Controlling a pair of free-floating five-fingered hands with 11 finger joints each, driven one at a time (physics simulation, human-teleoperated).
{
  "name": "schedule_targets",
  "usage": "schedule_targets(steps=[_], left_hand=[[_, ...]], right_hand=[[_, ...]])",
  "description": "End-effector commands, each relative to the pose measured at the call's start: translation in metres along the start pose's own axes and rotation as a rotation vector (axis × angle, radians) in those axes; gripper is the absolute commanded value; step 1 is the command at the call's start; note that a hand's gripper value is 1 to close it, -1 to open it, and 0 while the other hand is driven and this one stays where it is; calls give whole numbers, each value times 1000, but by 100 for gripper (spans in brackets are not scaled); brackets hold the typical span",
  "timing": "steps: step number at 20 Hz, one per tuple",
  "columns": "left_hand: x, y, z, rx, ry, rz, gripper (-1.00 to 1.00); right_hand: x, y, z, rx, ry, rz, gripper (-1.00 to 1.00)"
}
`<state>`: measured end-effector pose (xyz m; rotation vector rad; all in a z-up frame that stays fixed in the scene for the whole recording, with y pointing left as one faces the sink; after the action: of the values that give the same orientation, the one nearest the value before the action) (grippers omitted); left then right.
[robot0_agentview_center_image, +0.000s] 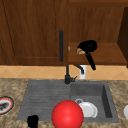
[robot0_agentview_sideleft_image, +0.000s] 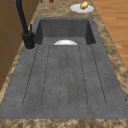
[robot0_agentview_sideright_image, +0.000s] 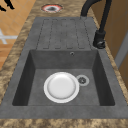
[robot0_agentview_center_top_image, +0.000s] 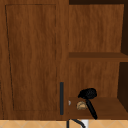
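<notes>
On the lower shelf (robot0_agentview_center_image: 107, 56) of the open wall cabinet, the right hand (robot0_agentview_center_image: 88, 46) is seen with its fingers above and behind a small tan object (robot0_agentview_center_image: 80, 51), which lies on the shelf at its left front edge; whether the object is actually pinched cannot be told. A thin black part reaches down from the hand past the shelf edge. In the upper view the same hand (robot0_agentview_center_top_image: 88, 93) is shown just above the tan object (robot0_agentview_center_top_image: 81, 105), to the right of the closed cabinet door (robot0_agentview_center_top_image: 32, 57) and its dark vertical handle (robot0_agentview_center_top_image: 61, 98).

At the bottom of the front view, the left hand (robot0_agentview_center_image: 32, 121) is seen low over the front edge of the drainboard (robot0_agentview_center_image: 45, 97); its finger pose cannot be told. A red ball (robot0_agentview_center_image: 67, 114) is shown just right of it, in front of the sink basin (robot0_agentview_center_image: 106, 100).

A white plate (robot0_agentview_sideright_image: 61, 87) is laid on the basin floor beside the drain (robot0_agentview_sideright_image: 82, 80). A black faucet (robot0_agentview_center_image: 68, 75) is mounted behind the sink. On the countertop (robot0_agentview_sideleft_image: 57, 8), a red-rimmed plate (robot0_agentview_center_image: 5, 105) is placed left of the sink, and a white plate bearing a yellow item (robot0_agentview_sideleft_image: 84, 5) at its right.
</notes>
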<state>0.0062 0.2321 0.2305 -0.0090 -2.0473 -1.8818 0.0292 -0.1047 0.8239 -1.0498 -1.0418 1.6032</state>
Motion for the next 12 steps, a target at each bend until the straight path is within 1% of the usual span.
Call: schedule_targets(steps=[1, 4, 6, 12], left_hand=[[0, 0, 0, 0, 0, 0, 0], [0, 0, 0, 0, 0, 0, 0], [0, 0, 0, 0, 0, 0, 0], [0, 0, 0, 0, 0, 0, 0]], right_hand=[[-7, -18, -20, 50, 1, -10, -100], [-8, -23, -42, 66, 10, 12, -100], [-11, -27, -57, 62, 14, 21, -100], [-18, -39, -106, 56, 9, 16, -100]])
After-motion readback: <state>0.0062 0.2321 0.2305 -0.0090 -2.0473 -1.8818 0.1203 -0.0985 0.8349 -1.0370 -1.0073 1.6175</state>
